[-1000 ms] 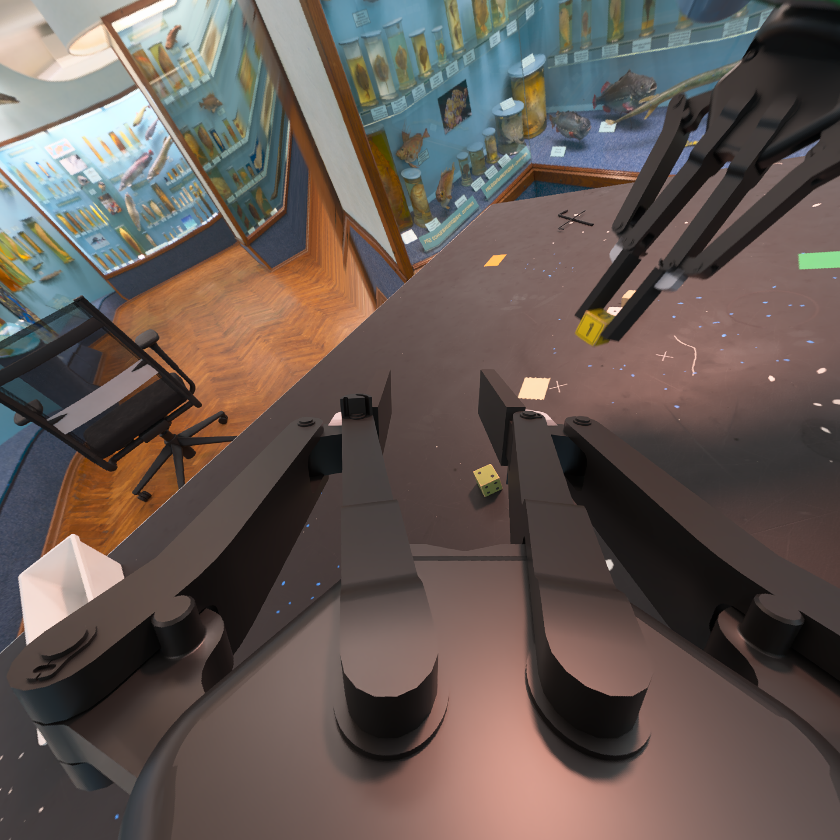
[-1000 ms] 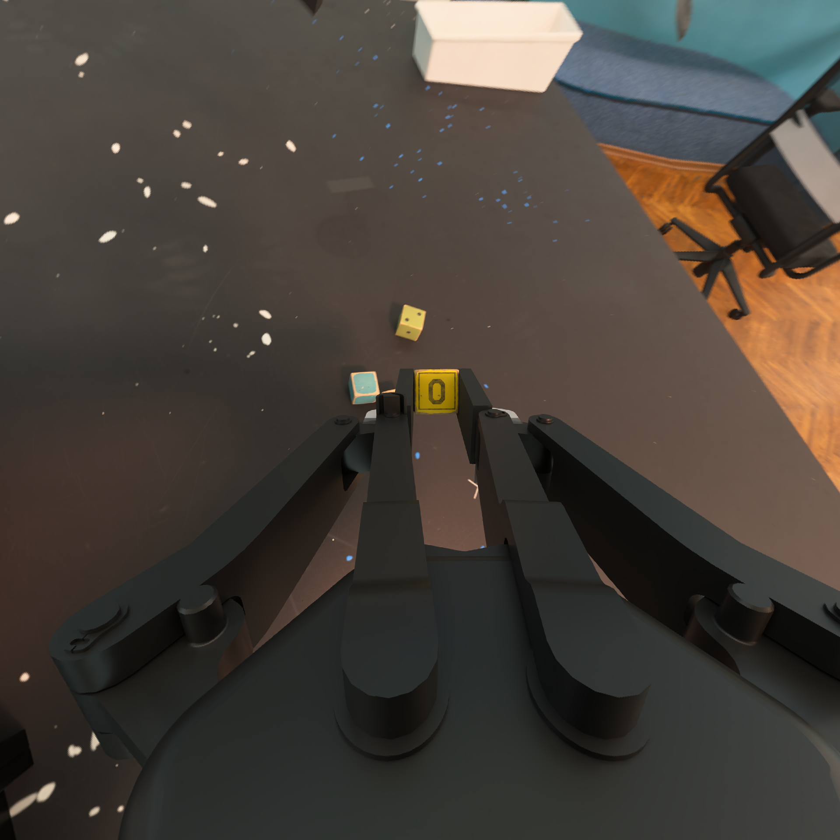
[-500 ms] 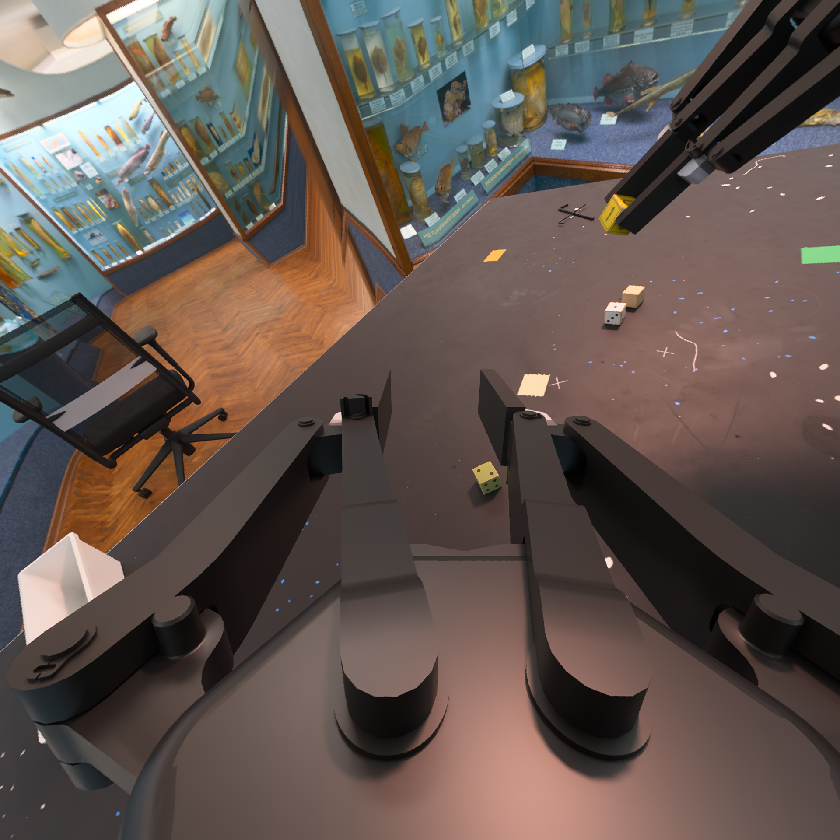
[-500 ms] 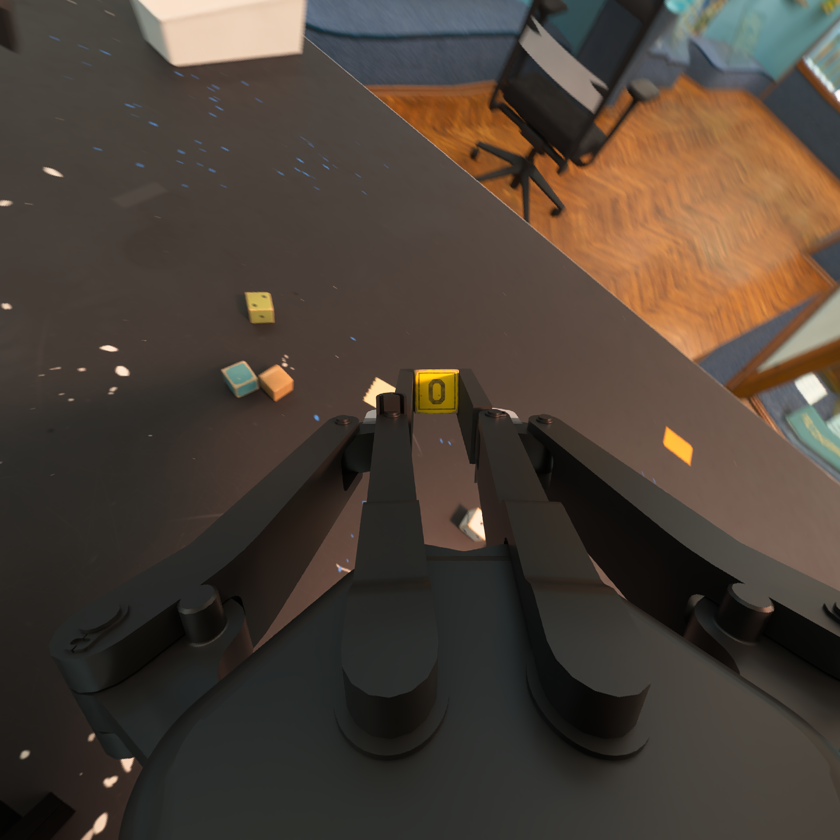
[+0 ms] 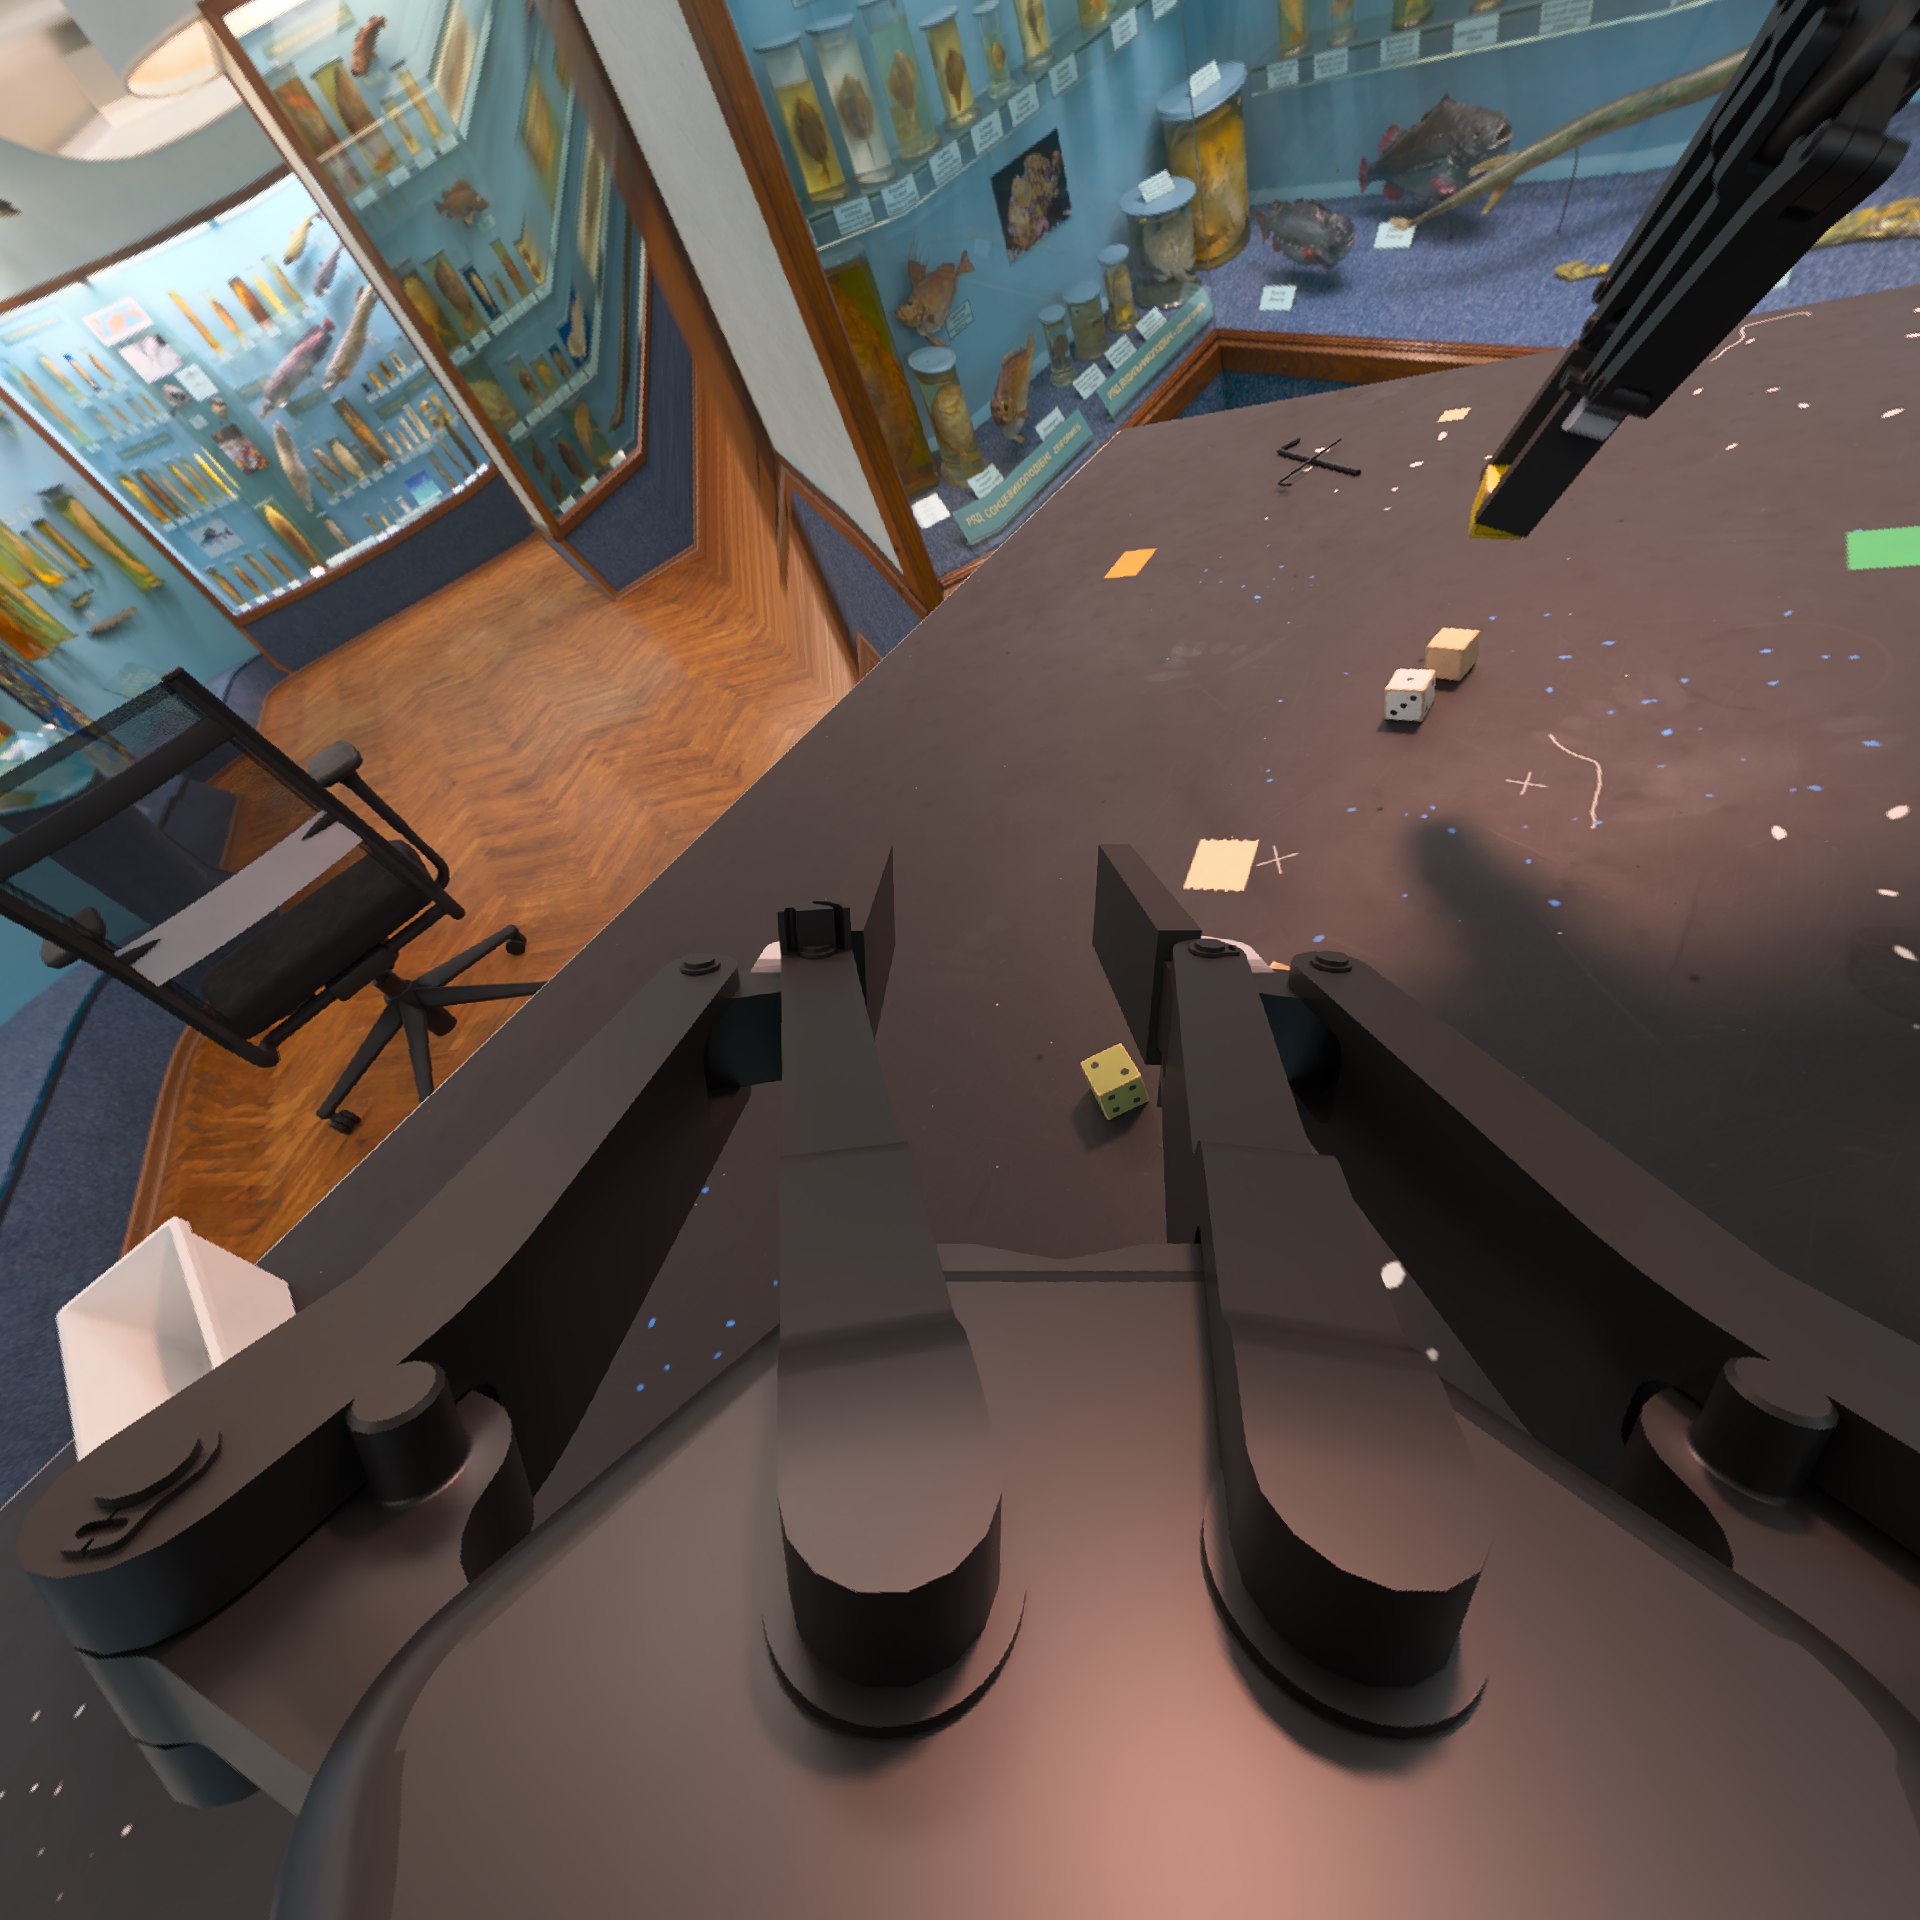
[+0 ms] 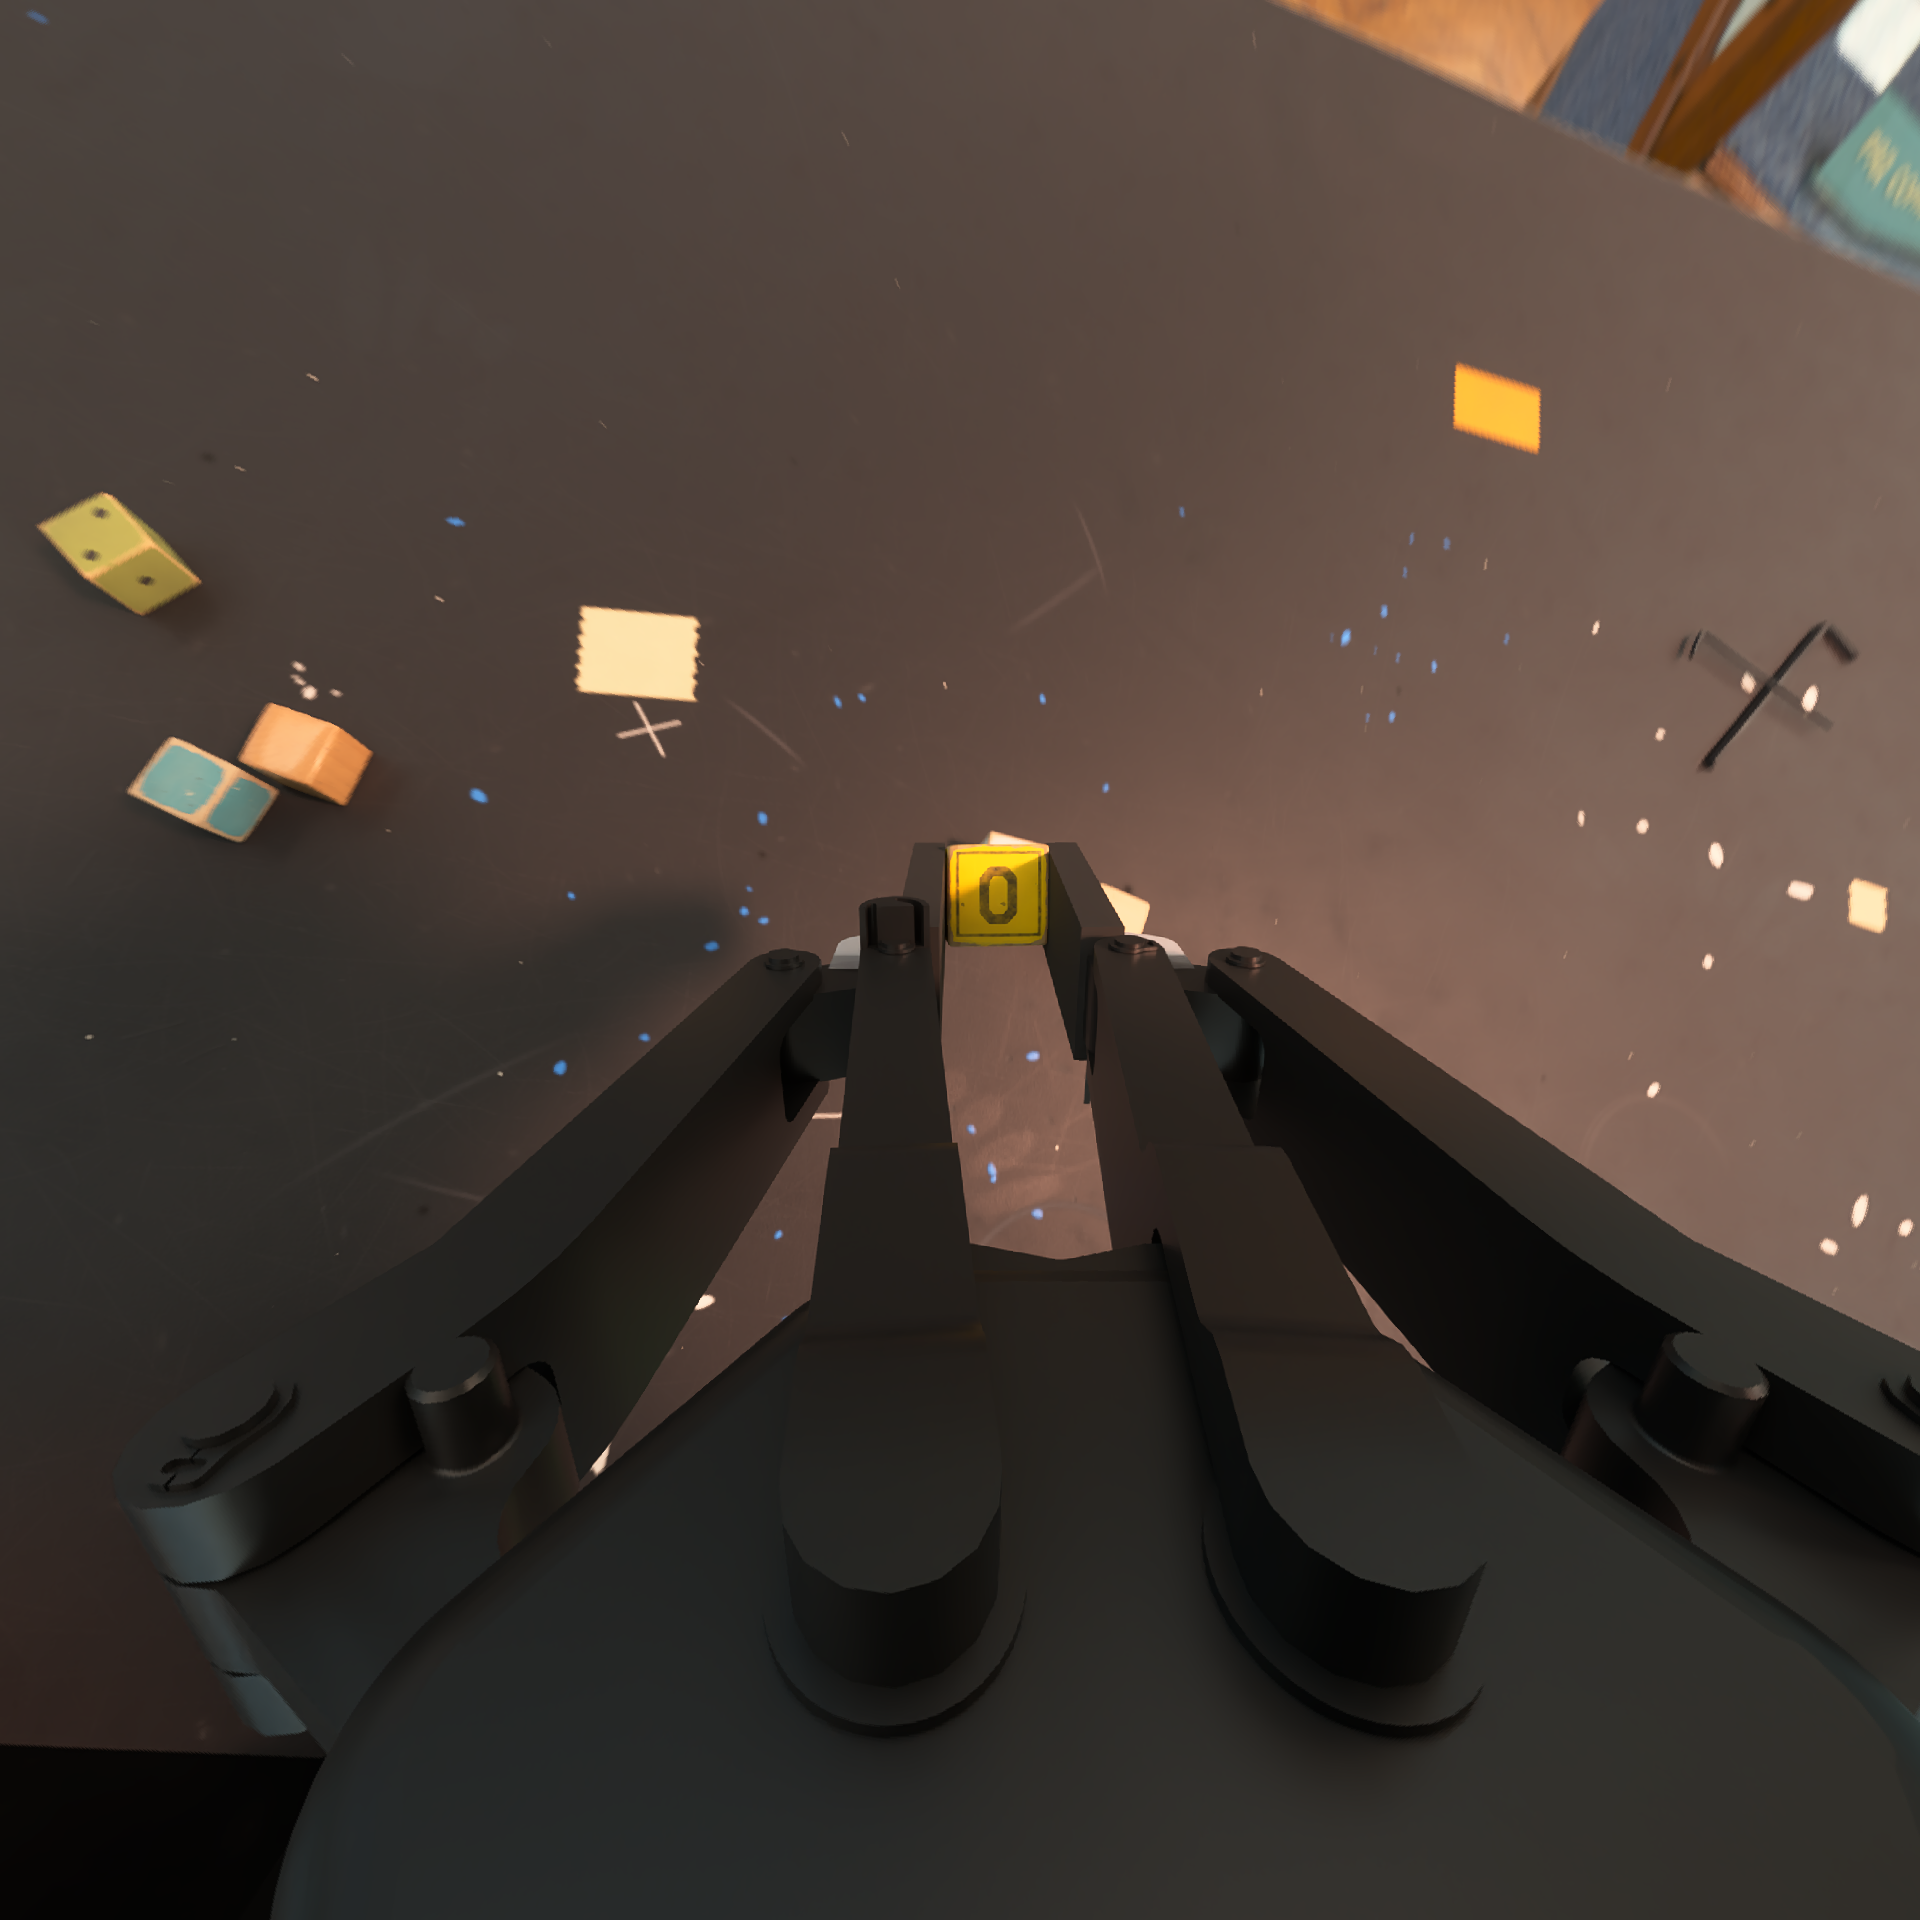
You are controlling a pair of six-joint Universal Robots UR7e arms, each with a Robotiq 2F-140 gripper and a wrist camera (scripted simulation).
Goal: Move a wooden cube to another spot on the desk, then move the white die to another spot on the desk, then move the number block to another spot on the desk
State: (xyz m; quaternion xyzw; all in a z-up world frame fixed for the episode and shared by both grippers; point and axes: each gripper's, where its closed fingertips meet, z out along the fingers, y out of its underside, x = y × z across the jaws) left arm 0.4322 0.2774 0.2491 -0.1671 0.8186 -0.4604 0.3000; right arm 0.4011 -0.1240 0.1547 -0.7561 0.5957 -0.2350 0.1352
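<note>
The number block [image 6: 997,896] is held clamped between the fingers of the right gripper [image 6: 995,904], aloft over the desk [image 6: 935,312] and well apart from the pale paper square [image 6: 637,652]. It is best lowered squarely onto bare desk away from that square and released only once seated. The left gripper [image 5: 992,914] is parted and empty, near the square, above the yellow-green die [image 5: 1114,1081].

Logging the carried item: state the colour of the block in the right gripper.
Yellow, with a dark figure on its face; the block shows best in the right wrist view.
</note>
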